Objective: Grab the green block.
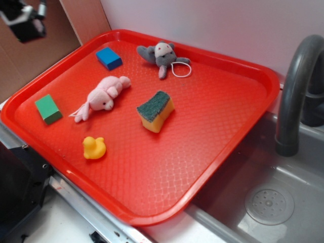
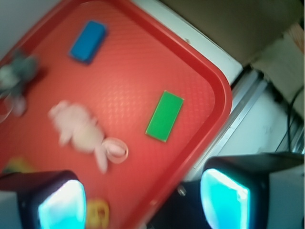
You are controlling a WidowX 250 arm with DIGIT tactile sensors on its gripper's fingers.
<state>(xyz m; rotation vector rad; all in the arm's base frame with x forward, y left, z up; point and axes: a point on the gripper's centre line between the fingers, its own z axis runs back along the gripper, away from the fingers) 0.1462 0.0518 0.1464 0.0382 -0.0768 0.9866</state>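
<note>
Surveying: red tray point(image 1: 223, 167) tilted across a counter, its right corner overhanging a grey sink point(image 1: 283, 202).
Green block point(image 1: 48, 109): lies flat near the tray's left rim, a strip of bare tray on every side; the pink plush point(image 1: 104, 96) is its nearest neighbour, apart from it.
Open room: broad bare floor in the tray's right half and front corner.
Other items: blue block point(image 1: 109, 58) near the back rim; grey plush point(image 1: 162, 55) with a white loop, back centre; yellow sponge point(image 1: 155, 111) with dark green top, mid-tray; yellow duck point(image 1: 94, 148) near the front rim.
Edges: raised rounded rim all round; dark curved faucet point(image 1: 296, 86) stands right of the tray.
Writing: none readable on any item.
Gripper point(image 2: 143, 198): fingers point(image 2: 224, 198) spread wide apart, holding nothing, pads glowing cyan in the wrist view.
Arm pose: held high over the tray's left corner outside the rim, looking down; green block in the wrist view sits above and between the fingers, untouched. Exterior view shows only a dark blurred piece at top left.
</note>
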